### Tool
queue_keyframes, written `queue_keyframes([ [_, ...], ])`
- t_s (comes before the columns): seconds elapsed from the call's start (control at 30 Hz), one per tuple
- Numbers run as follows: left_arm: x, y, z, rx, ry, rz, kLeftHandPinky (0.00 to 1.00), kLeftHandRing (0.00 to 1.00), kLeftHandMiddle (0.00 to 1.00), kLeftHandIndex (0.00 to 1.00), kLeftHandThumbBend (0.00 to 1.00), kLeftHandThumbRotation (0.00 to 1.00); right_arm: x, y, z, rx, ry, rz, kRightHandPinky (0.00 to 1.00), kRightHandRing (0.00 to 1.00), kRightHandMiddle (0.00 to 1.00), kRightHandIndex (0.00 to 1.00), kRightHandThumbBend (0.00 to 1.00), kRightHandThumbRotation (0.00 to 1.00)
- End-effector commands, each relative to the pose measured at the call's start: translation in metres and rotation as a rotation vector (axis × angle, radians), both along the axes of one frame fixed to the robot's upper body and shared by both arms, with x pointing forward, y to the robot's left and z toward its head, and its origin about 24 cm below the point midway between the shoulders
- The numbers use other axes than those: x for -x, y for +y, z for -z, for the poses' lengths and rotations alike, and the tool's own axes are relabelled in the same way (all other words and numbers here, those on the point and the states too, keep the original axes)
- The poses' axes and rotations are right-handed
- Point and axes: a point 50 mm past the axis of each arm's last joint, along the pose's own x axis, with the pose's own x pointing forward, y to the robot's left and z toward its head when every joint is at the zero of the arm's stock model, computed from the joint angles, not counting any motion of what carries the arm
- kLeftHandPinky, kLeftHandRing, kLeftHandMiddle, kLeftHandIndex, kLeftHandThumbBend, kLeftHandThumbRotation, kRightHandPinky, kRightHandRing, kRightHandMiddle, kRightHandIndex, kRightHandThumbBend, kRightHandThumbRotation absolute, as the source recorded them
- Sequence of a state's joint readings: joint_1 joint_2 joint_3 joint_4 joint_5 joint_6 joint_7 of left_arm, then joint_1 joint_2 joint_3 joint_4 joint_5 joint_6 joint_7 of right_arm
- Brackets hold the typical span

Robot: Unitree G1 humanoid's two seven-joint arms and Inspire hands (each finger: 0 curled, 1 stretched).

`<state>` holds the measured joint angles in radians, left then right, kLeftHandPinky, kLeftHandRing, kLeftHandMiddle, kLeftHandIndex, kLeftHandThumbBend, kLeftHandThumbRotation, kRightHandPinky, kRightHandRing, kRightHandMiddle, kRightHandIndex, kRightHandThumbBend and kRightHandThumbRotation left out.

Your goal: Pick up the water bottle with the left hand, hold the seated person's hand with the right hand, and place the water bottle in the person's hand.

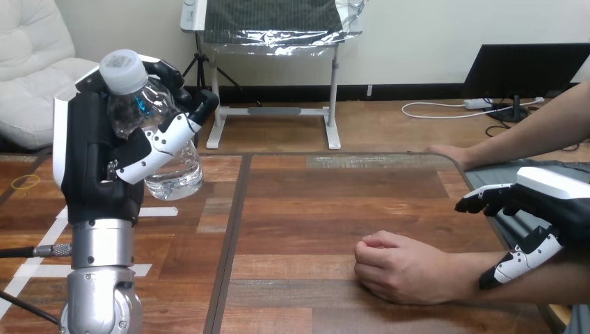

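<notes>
My left hand (94,163) is raised above the table's left side, shut on a clear water bottle (149,122) with a white cap. The bottle tilts, cap up, with water in its lower part. The person's hand (396,268) rests on the table at the lower right, loosely closed in a fist, its forearm running off to the right. My right hand (549,202) hovers over that forearm near the right edge. Its fingers (480,200) reach left, nearly straight and above the arm. Its thumb (518,264) lies against the forearm's near side and does not clasp it.
The person's other hand (445,152) rests on the table's far right edge. The wooden table (313,209) has white tape marks (156,211) on its left part. A yellow rubber band (26,182) lies at the far left.
</notes>
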<state>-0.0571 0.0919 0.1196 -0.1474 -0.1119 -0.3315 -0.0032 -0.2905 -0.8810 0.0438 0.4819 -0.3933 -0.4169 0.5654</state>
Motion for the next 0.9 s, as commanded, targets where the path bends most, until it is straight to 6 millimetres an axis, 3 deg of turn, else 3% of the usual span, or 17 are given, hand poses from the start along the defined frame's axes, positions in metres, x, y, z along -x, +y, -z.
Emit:
queue_keyframes([
  [0.0, -0.0030, -0.0058, -0.0267, 0.011, -0.128, 0.032, 0.23, 0.30, 0.36, 0.41, 0.63, 0.00, -0.0040, 0.0021, 0.0029, 0.032, 0.040, -0.010, 0.81, 0.83, 0.85, 0.84, 1.00, 0.23],
  [0.87, -0.0012, -0.0046, -0.0262, 0.017, -0.116, 0.025, 0.23, 0.30, 0.36, 0.41, 0.63, 0.00, -0.0090, 0.0068, 0.0002, 0.123, 0.153, 0.013, 0.67, 0.81, 0.85, 0.85, 1.00, 0.20],
])
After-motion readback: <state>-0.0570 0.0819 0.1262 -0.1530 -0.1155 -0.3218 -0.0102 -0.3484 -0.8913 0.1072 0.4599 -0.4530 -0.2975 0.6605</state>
